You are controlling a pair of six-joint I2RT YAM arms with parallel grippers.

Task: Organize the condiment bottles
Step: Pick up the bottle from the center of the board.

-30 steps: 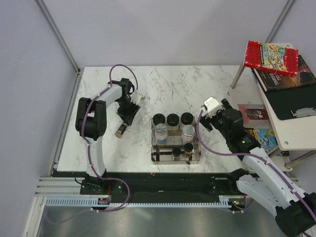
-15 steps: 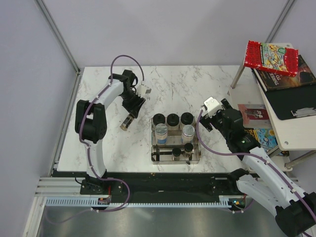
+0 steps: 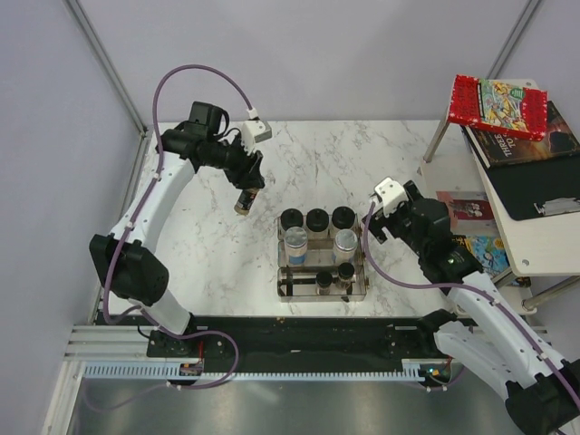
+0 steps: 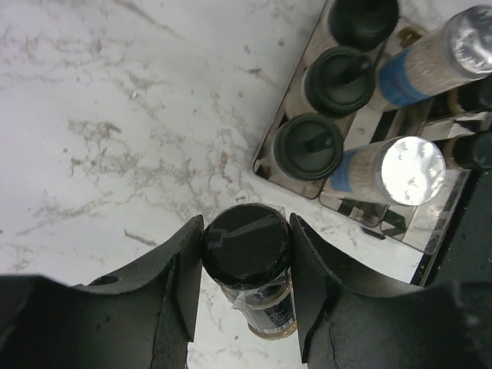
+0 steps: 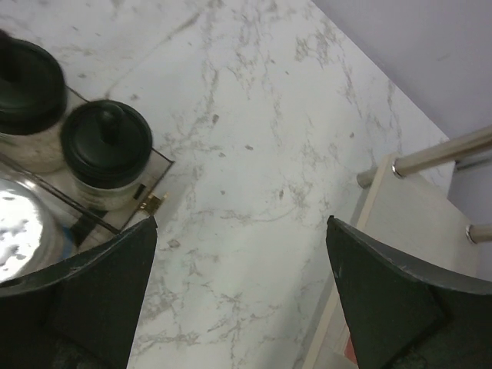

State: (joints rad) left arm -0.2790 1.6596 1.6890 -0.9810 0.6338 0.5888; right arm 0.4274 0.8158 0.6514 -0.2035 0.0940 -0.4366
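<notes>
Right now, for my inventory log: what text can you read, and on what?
No text reads clearly.
Label on dark-capped bottle: blurred, unreadable.
Blue labels on silver-capped bottles: no legible words.
Covers of books: print too small to read.

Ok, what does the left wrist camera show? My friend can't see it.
The left gripper clamps a black-capped brown spice bottle between its two black fingers, over a white marble table. At upper right, a metal rack holds three black-lidded jars and two silver-capped blue-labelled bottles.
</notes>
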